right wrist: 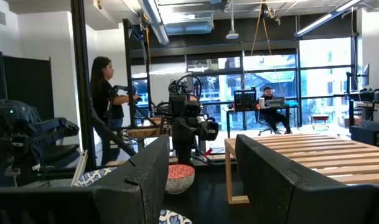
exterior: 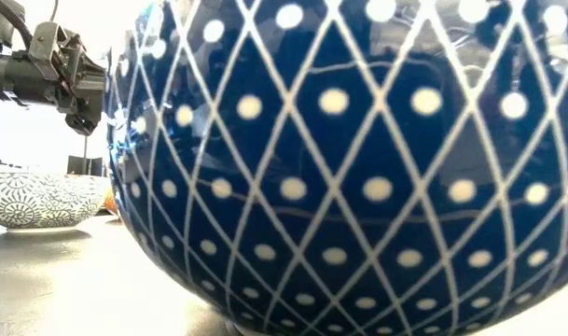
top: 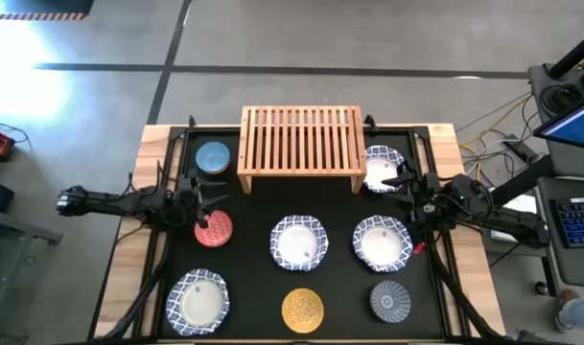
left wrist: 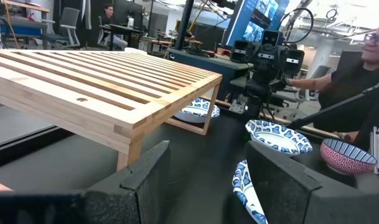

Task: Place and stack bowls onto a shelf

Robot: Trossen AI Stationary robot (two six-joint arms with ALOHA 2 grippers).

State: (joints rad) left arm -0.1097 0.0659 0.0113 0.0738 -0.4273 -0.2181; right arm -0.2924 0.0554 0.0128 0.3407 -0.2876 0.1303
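Light-wood shelf stood empty at the table's far edge, with all eight bowls on the black mat. Left gripper hovered wide open above the red bowl. Right gripper hovered wide open between two white bowls.

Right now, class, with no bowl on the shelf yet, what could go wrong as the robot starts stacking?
1. The white bowl by the shelf sits partly tucked under its edge, so lifting it straight up may knock the slats.
2. The open left gripper hovers between the blue bowl and red bowl; reaching for one might nudge the other.
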